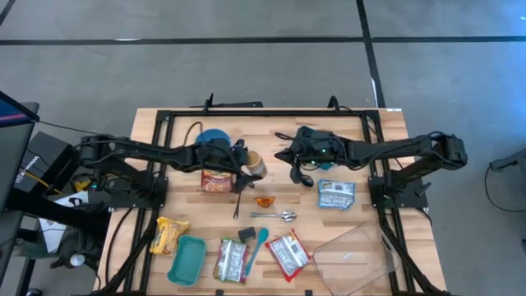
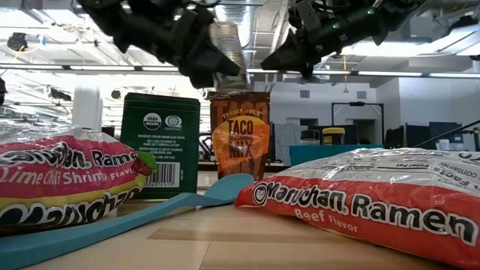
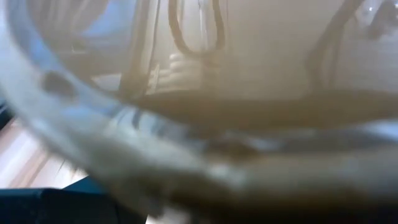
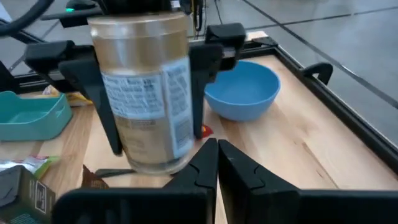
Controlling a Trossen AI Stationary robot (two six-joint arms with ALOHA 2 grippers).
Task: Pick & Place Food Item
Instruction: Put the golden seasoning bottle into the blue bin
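Observation:
A clear jar (image 4: 146,93) with golden-brown contents and a white label hangs upright in the air above the middle of the table, with my left gripper (image 1: 245,162) closed around it. In the low view the jar (image 2: 229,45) is well above the packets. The left wrist view shows only a blurred close-up of the jar (image 3: 199,124). My right gripper (image 4: 217,163) is shut on nothing. It points at the jar from the table's right, a short way off, and shows also in the high view (image 1: 285,156). My left gripper pinches the jar's round wall between its two fingers (image 4: 102,106), one on each side, at about the label's height (image 4: 186,93). The fingers come roughly level from the table's left. The jar stands upright in the hold, lifted clear of the table.
A blue bowl (image 1: 212,138) sits at the far side, and a taco mix packet (image 1: 218,181) stands below the jar. Ramen packs (image 1: 288,253), a green tin (image 2: 160,146), a teal container (image 1: 187,259), a spoon (image 1: 275,215) and a clear lid (image 1: 353,251) fill the near half.

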